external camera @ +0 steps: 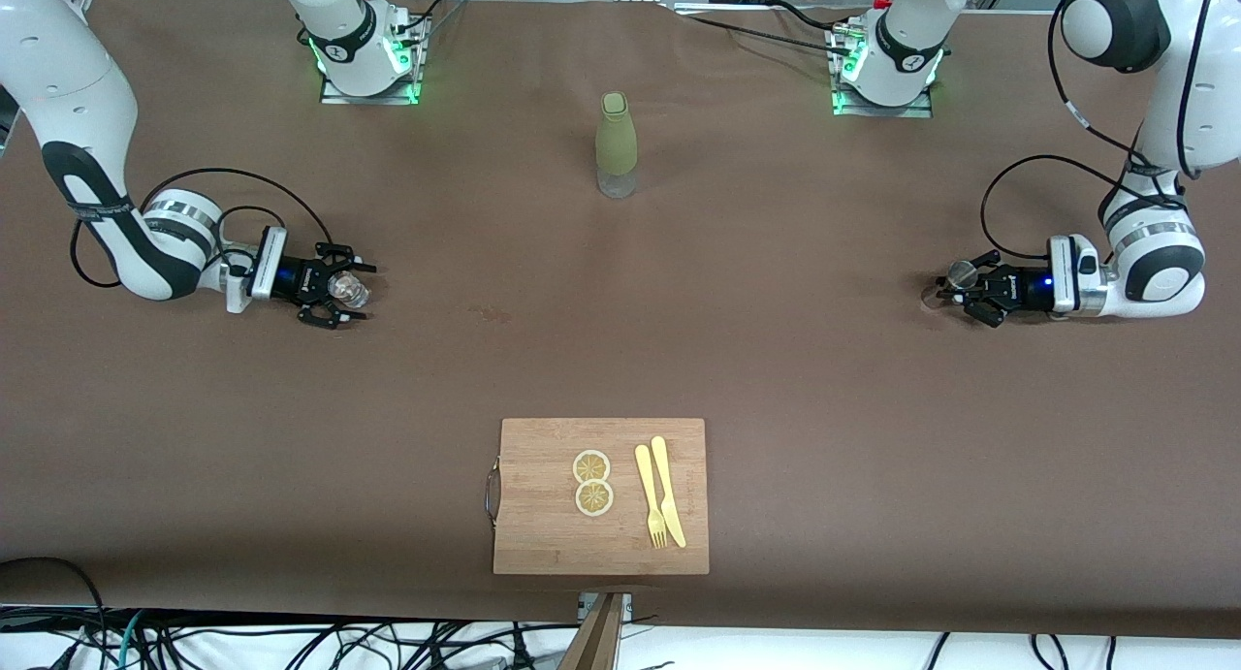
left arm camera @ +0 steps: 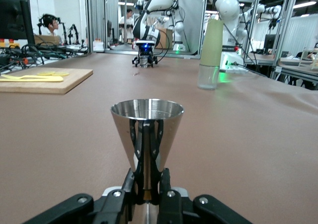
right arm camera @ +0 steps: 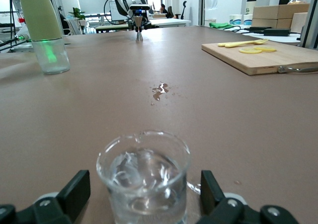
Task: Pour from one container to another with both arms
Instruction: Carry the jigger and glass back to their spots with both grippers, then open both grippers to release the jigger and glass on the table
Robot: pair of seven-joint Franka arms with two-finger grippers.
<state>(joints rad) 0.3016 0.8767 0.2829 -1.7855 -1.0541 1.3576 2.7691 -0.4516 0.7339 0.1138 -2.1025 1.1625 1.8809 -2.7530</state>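
A clear glass (external camera: 346, 288) stands on the brown table at the right arm's end. My right gripper (external camera: 360, 290) lies low around it, open. In the right wrist view the glass (right arm camera: 144, 177) sits between the fingers (right arm camera: 74, 190) with a gap on each side. At the left arm's end my left gripper (external camera: 954, 288) is shut on a small steel cone cup (external camera: 962, 272). The left wrist view shows that cup (left arm camera: 146, 127) upright, pinched at its narrow lower part by the left gripper (left arm camera: 148, 179).
A tall green bottle (external camera: 616, 144) with a clear base stands mid-table near the arms' bases. A wooden cutting board (external camera: 543, 457) with two lemon slices, a yellow fork and knife lies near the front camera. A small wet patch (right arm camera: 160, 90) marks the table's middle.
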